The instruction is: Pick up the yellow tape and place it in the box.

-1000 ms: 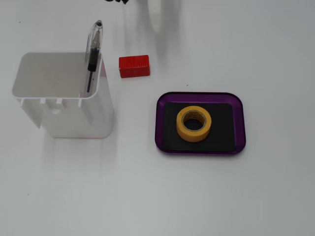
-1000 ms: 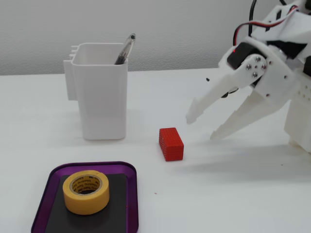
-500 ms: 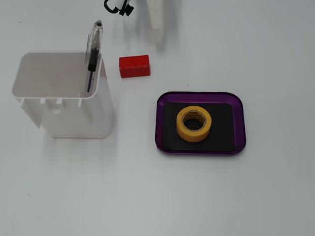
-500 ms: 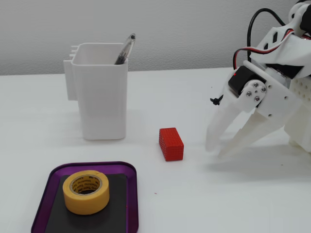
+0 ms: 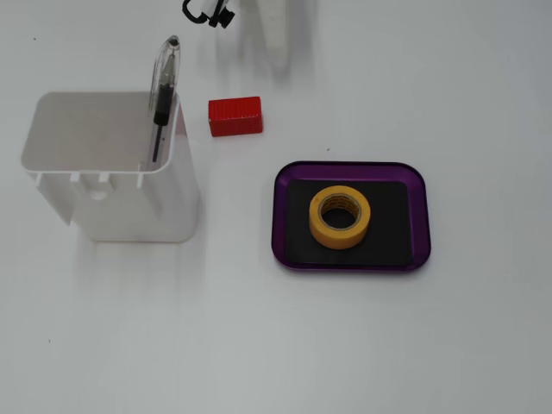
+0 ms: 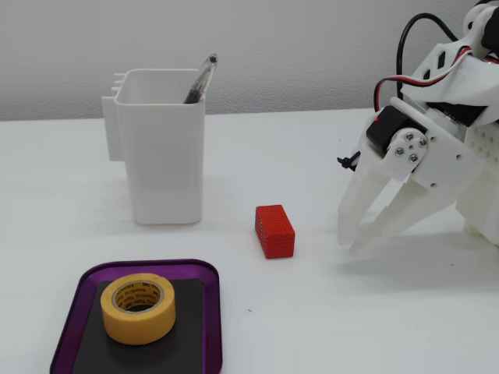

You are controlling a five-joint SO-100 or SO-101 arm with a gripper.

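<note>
The yellow tape (image 5: 341, 238) lies flat on the black inside of the box, a shallow purple tray (image 5: 419, 216). Its tan printed core faces up. In the other fixed view the tape (image 6: 140, 321) sits in the tray (image 6: 209, 327) at the bottom left. My gripper (image 6: 351, 243) hangs at the right of that view, well away from the tray. Its white fingers (image 6: 360, 195) point down at the table with their tips together, and it holds nothing. Only a white and black part of the arm (image 5: 276, 34) shows at the top edge of the view from above.
A red ribbed block (image 5: 235, 116) (image 6: 274, 231) lies between the gripper and a tall white container (image 5: 129, 198) (image 6: 168, 171) holding a pen (image 5: 164, 86) (image 6: 201, 78). The table is white.
</note>
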